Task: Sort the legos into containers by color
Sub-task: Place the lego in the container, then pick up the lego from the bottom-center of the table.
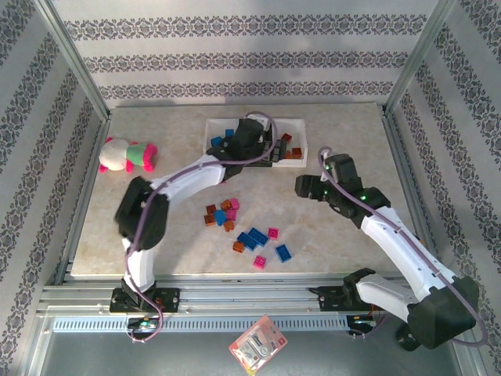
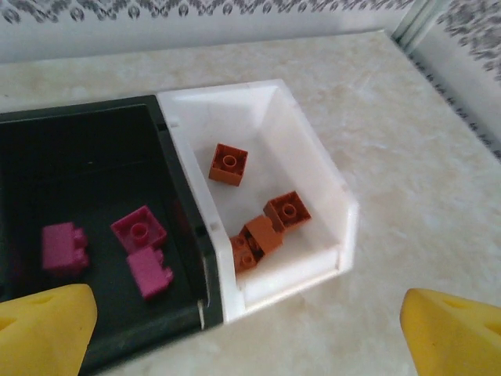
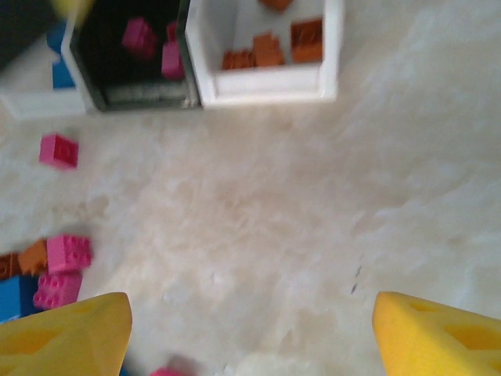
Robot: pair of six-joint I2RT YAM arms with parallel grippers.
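L gripper [image 2: 249,325] spread wide, empty, over black tray [image 2: 78,168] w/ pink legos [image 2: 139,229]. Left white tray [image 1: 210,125]: blues. Right white tray [image 2: 305,149]: oranges. Dozen-odd loose legos [image 1: 243,227] nearer, unsorted. R gripper [image 3: 254,333] wide, empty, further right.

Table top [image 3: 258,204]: pale beige marbled surface, bare between and just ahead of the right fingers [image 3: 70,333]
Plush toy [image 1: 125,155]: pink, white and green, lying on the table top, well to the left of the left fingers [image 2: 43,329]
Wallpaper [image 1: 235,59]: white with grey ornamental bands, on the back wall beyond both pairs of fingers and on both side walls
Frame posts [image 1: 78,66]: silvery metal bars slanting up at the far corners; one stands ahead and to the right of the left fingers
Rails [image 1: 235,296]: silvery bars along the near edge of the table top, well behind the fingers
Packet [image 1: 258,345]: red and white, tilted, lying nearer than the rails, well behind both pairs of fingers
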